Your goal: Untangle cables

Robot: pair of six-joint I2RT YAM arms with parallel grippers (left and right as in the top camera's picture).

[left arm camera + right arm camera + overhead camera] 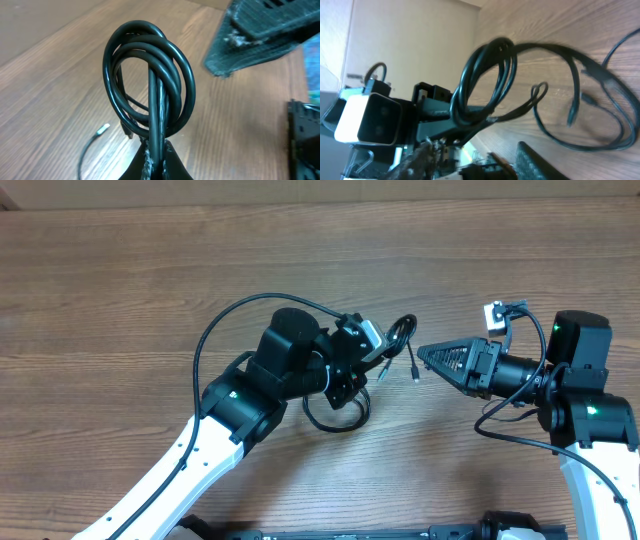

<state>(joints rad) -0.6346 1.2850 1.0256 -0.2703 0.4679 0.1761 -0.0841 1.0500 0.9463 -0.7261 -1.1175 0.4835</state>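
cables (156, 100) are held lifted, clamped in left gripper (156, 155); right gripper (425, 352) about half open. next, one loop must be pulled free.

Left gripper (383, 345) pinches the looped cables (400, 335); I see the right gripper (422, 351) tip just beside two dangling plugs.

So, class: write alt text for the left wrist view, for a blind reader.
A coil of black cables stands upright, pinched in the left hand at the bottom. The right hand looms top right, above a wooden table.
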